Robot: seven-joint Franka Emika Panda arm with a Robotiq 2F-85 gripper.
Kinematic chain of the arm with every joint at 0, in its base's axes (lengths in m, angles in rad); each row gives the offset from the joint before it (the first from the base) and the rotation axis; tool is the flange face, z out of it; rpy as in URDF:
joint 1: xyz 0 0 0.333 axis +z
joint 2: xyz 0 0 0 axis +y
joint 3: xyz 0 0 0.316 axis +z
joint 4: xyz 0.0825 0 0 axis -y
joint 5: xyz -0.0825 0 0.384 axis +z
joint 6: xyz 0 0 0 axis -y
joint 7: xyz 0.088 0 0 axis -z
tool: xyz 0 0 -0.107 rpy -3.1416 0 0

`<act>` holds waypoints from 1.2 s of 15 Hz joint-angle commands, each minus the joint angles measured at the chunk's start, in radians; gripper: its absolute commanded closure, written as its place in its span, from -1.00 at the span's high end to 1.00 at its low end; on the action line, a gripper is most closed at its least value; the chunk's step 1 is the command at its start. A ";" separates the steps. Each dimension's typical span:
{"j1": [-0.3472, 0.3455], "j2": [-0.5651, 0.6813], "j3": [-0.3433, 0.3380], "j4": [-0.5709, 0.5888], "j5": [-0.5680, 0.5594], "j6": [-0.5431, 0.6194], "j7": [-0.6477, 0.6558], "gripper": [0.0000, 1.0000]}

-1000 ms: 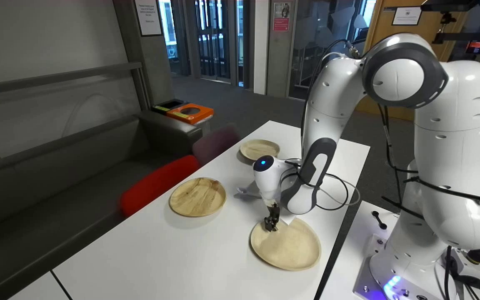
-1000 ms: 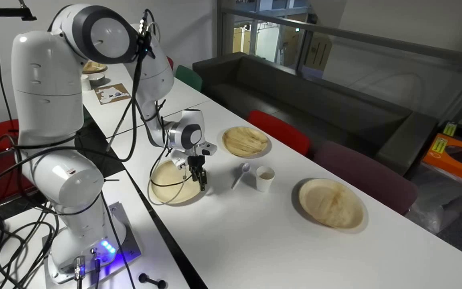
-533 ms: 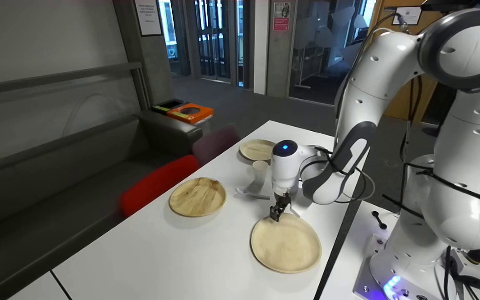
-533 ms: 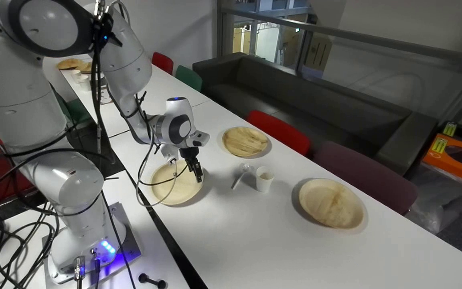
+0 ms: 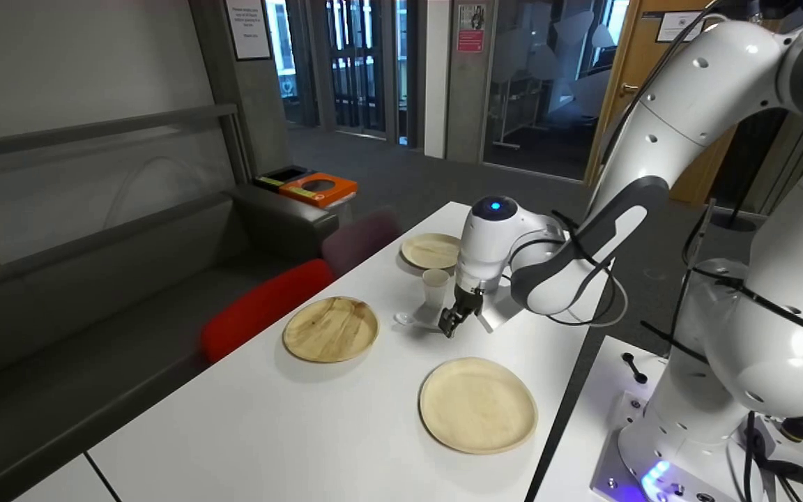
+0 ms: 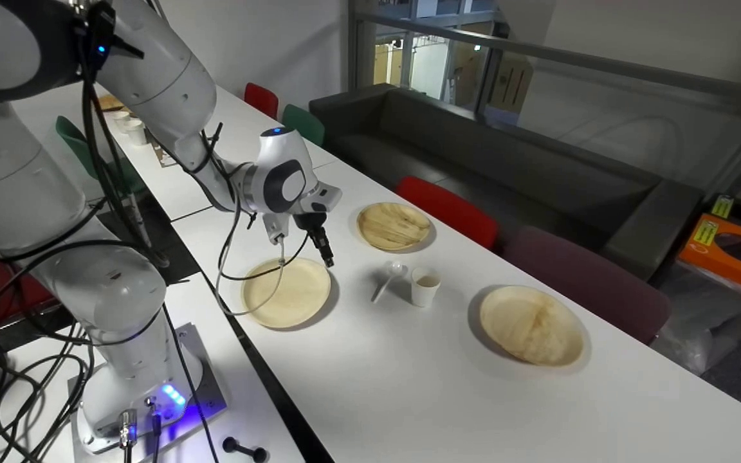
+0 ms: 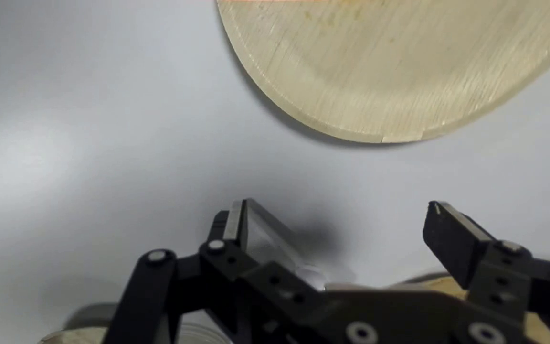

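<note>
My gripper (image 7: 338, 206) stands wide open, with nothing held between its fingers. In both exterior views the gripper (image 5: 449, 328) hangs above the white table, between a round pale plate (image 5: 478, 406) and a clear plastic spoon (image 6: 388, 281). Seen from the wrist, the spoon (image 7: 275, 233) lies below the gap, close to the left finger (image 7: 234, 220), its bowl partly covered by the gripper's body. Beyond the spoon stands a white paper cup (image 6: 424, 287); only a bit of the cup (image 7: 198, 334) shows at the wrist view's bottom edge. The pale plate (image 7: 389, 71) fills the wrist view's upper right.
A grained wooden plate (image 5: 332, 330) lies near the red chair (image 5: 265, 307). Another plate (image 6: 531, 326) sits past the cup. Arm cables (image 6: 248, 278) droop over the pale plate. A dark gap (image 6: 280, 386) divides the table from the robot's base table.
The gripper has lifted off the pale plate's rim and risen almost straight up. Spoon and cup have come into fuller view. The jaws have stayed open; the plates look unmoved.
</note>
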 commanded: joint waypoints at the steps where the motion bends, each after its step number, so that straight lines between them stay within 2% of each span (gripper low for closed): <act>1: 0.034 -0.161 -0.085 0.000 0.167 -0.062 -0.049 1.00; 2: 0.038 -0.212 -0.114 0.005 0.230 -0.109 -0.075 1.00; 3: -0.137 -0.276 0.043 -0.032 0.353 -0.153 -0.137 1.00; 6: -0.265 -0.328 0.097 0.052 0.544 -0.370 -0.183 1.00; 10: -0.425 -0.335 0.169 0.163 0.659 -0.598 -0.107 1.00; 13: -0.501 -0.282 0.215 0.220 0.676 -0.665 0.007 1.00; 14: -0.521 -0.263 0.234 0.225 0.665 -0.654 0.062 1.00; 15: -0.540 -0.238 0.256 0.202 0.628 -0.583 0.104 1.00; 16: -0.516 -0.297 0.228 0.182 0.655 -0.617 0.024 1.00; 18: -0.528 -0.260 0.246 0.182 0.646 -0.593 0.070 1.00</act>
